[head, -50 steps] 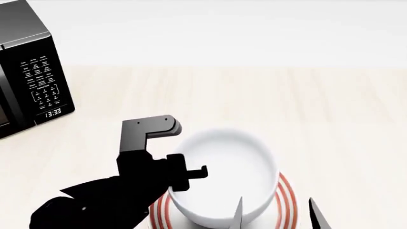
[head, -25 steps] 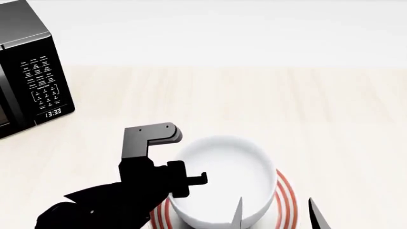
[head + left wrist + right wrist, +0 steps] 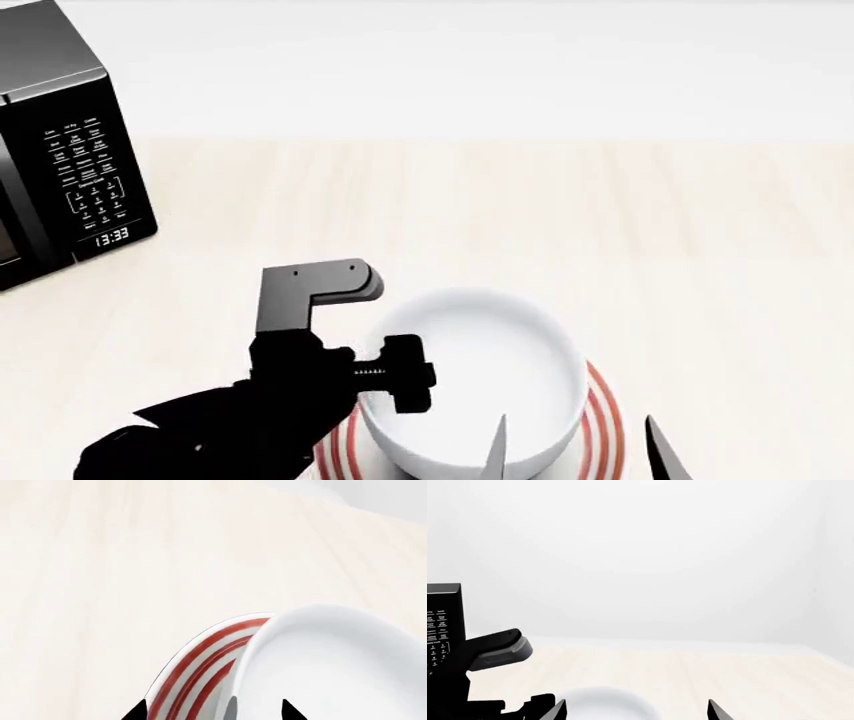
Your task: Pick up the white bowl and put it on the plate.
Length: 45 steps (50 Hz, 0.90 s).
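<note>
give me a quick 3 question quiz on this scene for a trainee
1. True or false: the bowl is over the plate.
2. What stands at the far left of the table in the head view? A. microwave B. kettle C. toaster
3. Fill in: the left fingers are spread on either side of the bowl's ____.

Key: 1 true; 2 A; 3 rim
</note>
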Motion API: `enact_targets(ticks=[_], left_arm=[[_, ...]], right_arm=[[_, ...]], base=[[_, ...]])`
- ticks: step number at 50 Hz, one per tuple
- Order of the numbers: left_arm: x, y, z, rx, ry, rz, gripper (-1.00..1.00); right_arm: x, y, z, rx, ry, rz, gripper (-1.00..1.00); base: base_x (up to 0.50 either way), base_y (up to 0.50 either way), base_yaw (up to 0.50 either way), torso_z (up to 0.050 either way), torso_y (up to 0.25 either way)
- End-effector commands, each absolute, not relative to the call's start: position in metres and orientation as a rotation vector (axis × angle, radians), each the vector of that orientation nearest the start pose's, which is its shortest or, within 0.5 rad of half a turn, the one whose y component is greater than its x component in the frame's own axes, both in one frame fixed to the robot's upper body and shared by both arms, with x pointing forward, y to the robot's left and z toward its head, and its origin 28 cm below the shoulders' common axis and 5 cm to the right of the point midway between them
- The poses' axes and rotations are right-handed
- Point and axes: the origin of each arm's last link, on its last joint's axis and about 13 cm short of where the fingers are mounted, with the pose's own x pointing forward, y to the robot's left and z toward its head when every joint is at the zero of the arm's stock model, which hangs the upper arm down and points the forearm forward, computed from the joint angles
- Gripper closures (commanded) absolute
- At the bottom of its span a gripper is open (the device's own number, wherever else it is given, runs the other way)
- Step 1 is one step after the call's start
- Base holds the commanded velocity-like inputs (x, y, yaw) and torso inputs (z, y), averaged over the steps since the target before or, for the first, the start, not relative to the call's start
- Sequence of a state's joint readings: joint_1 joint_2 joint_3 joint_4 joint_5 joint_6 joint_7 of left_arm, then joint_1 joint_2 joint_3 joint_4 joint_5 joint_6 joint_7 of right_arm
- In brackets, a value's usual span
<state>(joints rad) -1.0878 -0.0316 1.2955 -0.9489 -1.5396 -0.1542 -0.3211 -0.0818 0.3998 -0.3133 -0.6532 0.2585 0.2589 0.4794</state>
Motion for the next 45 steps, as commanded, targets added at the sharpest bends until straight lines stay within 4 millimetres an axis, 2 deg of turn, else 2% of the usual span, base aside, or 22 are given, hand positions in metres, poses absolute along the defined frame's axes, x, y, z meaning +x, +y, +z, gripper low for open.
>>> enact_targets(ticks=[1,4,13,21,31,42,45], left_arm=[[0.359,0.114,0.097,-0.183,0.474,-0.218,-1.0],[0.354,0.121,0.114,-0.121,0.352,-0.22,-1.0],[0.333,0.136,0.131,-0.035,0.135,-0.197,-1.0],[0.317,0.154,0.135,0.047,0.002,-0.129,-1.0],[0.292,0.17,0.139,0.046,-0.071,-0.098,-1.0],[0.258,0.183,0.136,0.065,-0.182,-0.034,-1.0],[0.243,0.188,0.136,0.079,-0.225,-0.017,-1.0]], right_arm=[[0.166,-0.091,0.103,-0.031,-0.193,0.009,-1.0],[0.165,-0.091,0.104,-0.032,-0.195,0.007,-1.0],[0.166,-0.093,0.107,-0.035,-0.204,-0.007,-1.0],[0.164,-0.093,0.113,-0.036,-0.222,-0.012,-1.0],[0.161,-0.092,0.119,-0.027,-0.24,-0.006,-1.0],[0.159,-0.091,0.121,-0.028,-0.247,-0.001,-1.0],[0.159,-0.091,0.122,-0.027,-0.251,0.001,-1.0]], base=[[0.0,0.0,0.0,0.0,0.0],[0.0,0.0,0.0,0.0,0.0],[0.0,0.0,0.0,0.0,0.0],[0.0,0.0,0.0,0.0,0.0],[0.0,0.0,0.0,0.0,0.0],[0.0,0.0,0.0,0.0,0.0],[0.0,0.0,0.0,0.0,0.0]])
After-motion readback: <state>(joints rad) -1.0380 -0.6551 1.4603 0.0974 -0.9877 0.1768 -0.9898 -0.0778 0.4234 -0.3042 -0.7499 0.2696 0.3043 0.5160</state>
